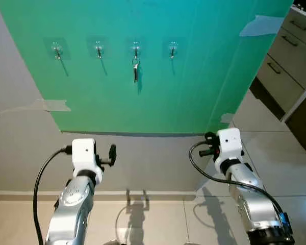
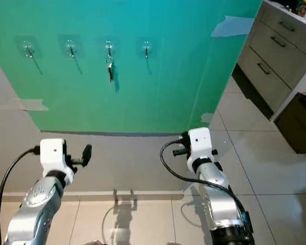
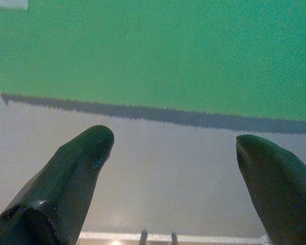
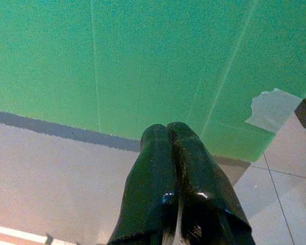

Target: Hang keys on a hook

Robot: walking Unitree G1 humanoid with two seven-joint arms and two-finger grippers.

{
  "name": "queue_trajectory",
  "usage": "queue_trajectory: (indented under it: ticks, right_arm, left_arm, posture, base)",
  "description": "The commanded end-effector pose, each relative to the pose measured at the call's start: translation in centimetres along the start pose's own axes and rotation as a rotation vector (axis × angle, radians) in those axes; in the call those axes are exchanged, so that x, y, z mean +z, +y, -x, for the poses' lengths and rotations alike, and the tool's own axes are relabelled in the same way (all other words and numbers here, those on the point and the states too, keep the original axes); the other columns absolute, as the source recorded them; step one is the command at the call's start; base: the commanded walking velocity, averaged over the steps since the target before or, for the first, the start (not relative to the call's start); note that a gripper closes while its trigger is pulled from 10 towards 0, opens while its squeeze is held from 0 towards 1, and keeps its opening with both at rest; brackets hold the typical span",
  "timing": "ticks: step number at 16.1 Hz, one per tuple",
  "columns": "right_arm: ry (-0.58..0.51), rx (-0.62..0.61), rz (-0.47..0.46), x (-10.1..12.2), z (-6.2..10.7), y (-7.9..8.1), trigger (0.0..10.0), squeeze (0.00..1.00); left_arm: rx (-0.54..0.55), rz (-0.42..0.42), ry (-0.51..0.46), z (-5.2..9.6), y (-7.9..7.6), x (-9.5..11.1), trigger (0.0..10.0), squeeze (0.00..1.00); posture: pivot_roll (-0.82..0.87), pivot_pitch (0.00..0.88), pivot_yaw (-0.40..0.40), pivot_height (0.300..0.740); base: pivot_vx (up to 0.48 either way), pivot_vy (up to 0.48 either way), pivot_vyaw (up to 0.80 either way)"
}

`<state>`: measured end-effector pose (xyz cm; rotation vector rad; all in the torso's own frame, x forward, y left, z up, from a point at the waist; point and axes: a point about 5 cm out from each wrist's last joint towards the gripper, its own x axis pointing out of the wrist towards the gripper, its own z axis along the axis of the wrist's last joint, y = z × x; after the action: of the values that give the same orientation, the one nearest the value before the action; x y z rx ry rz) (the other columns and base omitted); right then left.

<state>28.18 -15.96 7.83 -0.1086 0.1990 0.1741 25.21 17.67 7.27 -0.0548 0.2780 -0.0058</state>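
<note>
Where the grey wall (image 1: pixel 20 148) meets the tiled floor (image 1: pixel 275 153), a large green sheet (image 1: pixel 194 66) is taped flat against it, with patches of pale tape (image 1: pixel 262 24) at its corners and edges. To the robot's right stands a cabinet with grey drawers (image 1: pixel 290 51) and dark handles. Both silver arms are raised in front of the robot, below the sheet's lower edge and well apart from each other. In the left wrist view the left gripper (image 3: pixel 174 153) has its two black fingers (image 3: pixel 76 173) spread wide with nothing between them, pointing at the wall just under the green sheet. In the right wrist view the right gripper (image 4: pixel 168 130) has its fingers pressed together tip to tip with nothing between them, pointing at the sheet's lower edge near a piece of tape. High on the sheet runs a row of four clear adhesive hooks — first hook (image 1: pixel 56 50), second hook (image 1: pixel 98 49), third hook (image 1: pixel 135 50) and fourth hook (image 1: pixel 173 49), counted from the robot's left. The keys (image 1: pixel 135 69) hang from the third hook on a small ring — well above both grippers and touched by neither.
</note>
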Motion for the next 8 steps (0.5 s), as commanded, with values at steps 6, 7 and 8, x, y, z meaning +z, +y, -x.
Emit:
queue_trajectory:
  ticks: [6, 7, 8]
  right_arm:
    - [0.036, -0.002, 0.004, -0.43, -0.43, -0.42, 10.0, 0.0]
    - [0.04, 0.0, 0.0, -0.46, -0.54, -0.4, 10.0, 0.0]
    - [0.041, 0.002, 0.002, -0.47, -0.62, -0.36, 10.0, 0.0]
  left_arm:
    - [-0.023, 0.059, 0.018, -0.23, -0.85, -0.17, 10.0, 0.0]
    - [-0.028, 0.06, 0.014, -0.24, -0.95, -0.07, 10.0, 0.0]
    - [-0.026, 0.069, 0.013, -0.22, -0.93, -0.07, 10.0, 0.0]
  posture:
    - [-0.11, 0.0, 0.008, 0.74]
    - [-0.11, 0.0, 0.005, 0.74]
    - [-0.11, 0.0, 0.004, 0.74]
  base:
    - [0.0, 0.464, 0.0]
    - [0.0, 0.469, 0.0]
    - [0.0, 0.469, 0.0]
